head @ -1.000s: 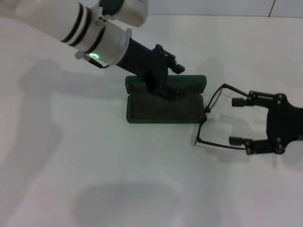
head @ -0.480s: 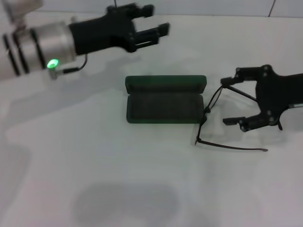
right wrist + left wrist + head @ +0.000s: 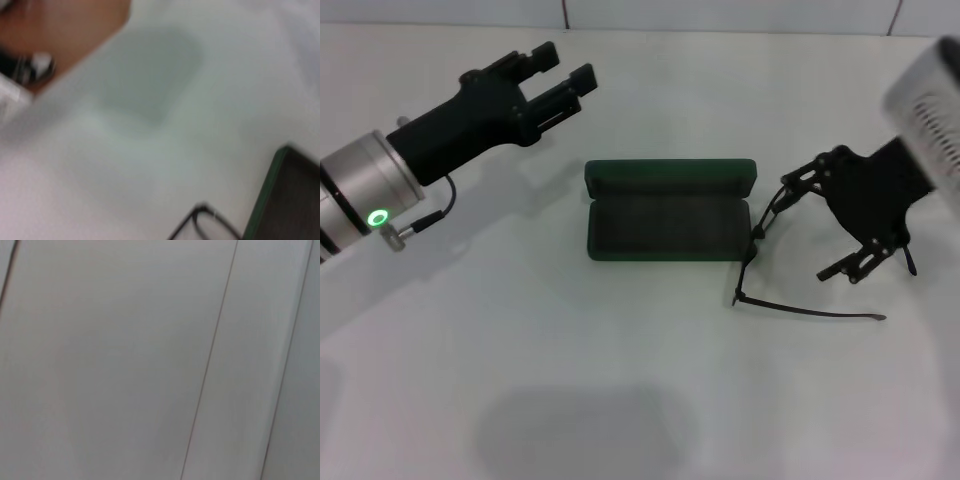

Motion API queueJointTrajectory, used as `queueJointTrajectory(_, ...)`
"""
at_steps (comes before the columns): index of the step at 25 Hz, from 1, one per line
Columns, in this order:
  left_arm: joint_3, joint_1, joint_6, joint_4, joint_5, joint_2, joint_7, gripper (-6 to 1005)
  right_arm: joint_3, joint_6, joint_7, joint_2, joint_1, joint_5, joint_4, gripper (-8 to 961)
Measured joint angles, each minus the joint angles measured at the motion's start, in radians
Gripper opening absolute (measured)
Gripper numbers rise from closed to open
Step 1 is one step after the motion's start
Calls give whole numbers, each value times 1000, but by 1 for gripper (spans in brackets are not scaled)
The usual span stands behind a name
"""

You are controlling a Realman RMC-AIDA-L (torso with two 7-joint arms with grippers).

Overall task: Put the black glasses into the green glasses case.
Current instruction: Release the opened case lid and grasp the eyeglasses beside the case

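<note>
On the white table [image 3: 620, 380], near the middle of the head view: the green glasses case [image 3: 668, 210], lid thrown back flat toward the far side, dark lined tray facing up and holding nothing. Just beside its right end, possibly touching the corner: the black glasses [image 3: 760, 262], unfolded, front frame standing close against the case, one temple arm stretched out along the table toward the right, the other angled up and back toward the right gripper [image 3: 840, 225]. Lenses nearest the tray, so probably only a short slide or lift needed to drop them in.

Right gripper above and to the right of the glasses, jaws spread apart and gripping nothing, one finger near the farther temple arm's hinge, the other hanging above the nearer arm; contact with the frame not clear. Tilted downward, most likely lining up to close on a temple or the frame.

Left gripper [image 3: 558, 75] raised off to the far left, well apart from the case, jaws parted and empty; probably held clear so the tray stays open to the other arm. Nothing but plain pale panels in the left wrist view.

Right wrist view: a corner of the case with its green rim and dark lining, plus a piece of black frame next to it; no fingers visible there.

Task not yet done: glasses outside the case, tray ready and unobstructed.
</note>
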Motion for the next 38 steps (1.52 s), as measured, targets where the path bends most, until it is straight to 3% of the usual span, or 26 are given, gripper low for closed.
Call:
queueJointTrajectory(2, 0, 9, 1, 9, -5, 0, 2, 669, -33, -2, 2, 17, 26, -69, -9, 811)
queueJointTrajectory(6, 0, 15, 2, 31, -7, 3, 4, 669, -116, 22, 25, 19, 66, -98, 12, 811)
queueJointTrajectory(15, 0, 9, 0, 40, -3, 2, 6, 670, -267, 196, 59, 23, 86, -117, 74, 798)
queueJointTrajectory(22, 0, 7, -4, 40, -3, 0, 19, 670, -290, 267, 72, 26, 122, -123, 148, 692)
queueJointTrajectory(38, 0, -10, -22, 41, -8, -2, 36, 669, -361, 351, 66, 26, 140, -89, 213, 594)
